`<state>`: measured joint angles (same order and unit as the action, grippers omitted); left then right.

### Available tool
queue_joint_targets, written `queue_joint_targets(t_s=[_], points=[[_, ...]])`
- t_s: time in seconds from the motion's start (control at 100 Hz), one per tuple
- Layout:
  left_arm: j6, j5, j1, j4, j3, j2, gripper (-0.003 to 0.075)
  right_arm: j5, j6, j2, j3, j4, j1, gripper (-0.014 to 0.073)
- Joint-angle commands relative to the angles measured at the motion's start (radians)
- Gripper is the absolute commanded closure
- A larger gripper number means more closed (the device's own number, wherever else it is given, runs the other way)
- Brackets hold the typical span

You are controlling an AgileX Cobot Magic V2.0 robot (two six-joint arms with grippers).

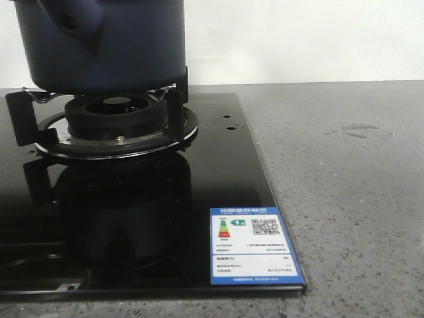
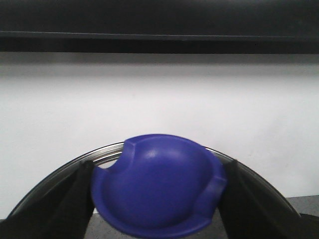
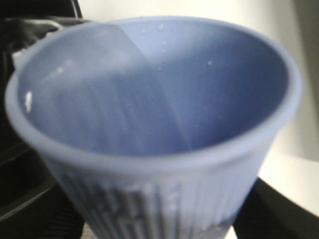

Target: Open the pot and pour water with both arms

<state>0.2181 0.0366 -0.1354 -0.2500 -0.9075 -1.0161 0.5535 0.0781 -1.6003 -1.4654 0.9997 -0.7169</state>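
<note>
The dark navy pot [image 1: 99,46] sits on the gas burner [image 1: 116,122] at the far left, its side stub [image 1: 69,23] facing me; its top is cut off by the frame. In the left wrist view my left gripper [image 2: 158,199] is shut on the blue knob [image 2: 159,186] of the pot's lid, whose steel rim [image 2: 107,151] arcs behind it. My right gripper [image 3: 157,214] is shut on a light blue ribbed cup [image 3: 149,194], with tiny droplets of water [image 3: 160,27] on its inner wall. Neither gripper shows in the front view.
A black glass hob [image 1: 218,199] with an energy label [image 1: 255,245] covers the left of the grey stone counter [image 1: 358,218]. Thin wet smears [image 1: 358,129] lie on the counter at the right. A white wall [image 1: 298,40] stands behind.
</note>
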Motion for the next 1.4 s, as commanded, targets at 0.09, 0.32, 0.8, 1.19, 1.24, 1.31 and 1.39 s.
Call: queue_joint_targets(t_s=[0.09, 0.32, 0.8, 1.19, 1.24, 1.31, 1.39], points=[[-0.002, 0.111, 0.001, -0.007, -0.04, 0.023, 0.0362, -0.058, 0.001, 0.048, -0.041, 0.123, -0.003, 0.0318], [-0.002, 0.111, 0.001, -0.007, -0.04, 0.023, 0.0362, -0.081, 0.001, 0.048, -0.041, 0.181, -0.003, 0.0318], [-0.002, 0.111, 0.001, -0.007, -0.04, 0.023, 0.0362, -0.122, 0.001, 0.048, -0.041, 0.336, -0.003, 0.0318], [-0.002, 0.111, 0.001, -0.007, -0.04, 0.023, 0.0362, -0.122, 0.001, 0.048, -0.041, 0.463, -0.003, 0.0318], [-0.002, 0.111, 0.001, -0.007, -0.04, 0.023, 0.0362, -0.122, 0.001, 0.048, -0.041, 0.488, -0.003, 0.0318], [-0.002, 0.111, 0.001, -0.007, -0.04, 0.023, 0.0362, -0.122, 0.001, 0.048, -0.041, 0.515, -0.003, 0.0318], [-0.002, 0.111, 0.001, -0.007, -0.04, 0.023, 0.0362, -0.122, 0.001, 0.048, -0.041, 0.527, -0.003, 0.0318]])
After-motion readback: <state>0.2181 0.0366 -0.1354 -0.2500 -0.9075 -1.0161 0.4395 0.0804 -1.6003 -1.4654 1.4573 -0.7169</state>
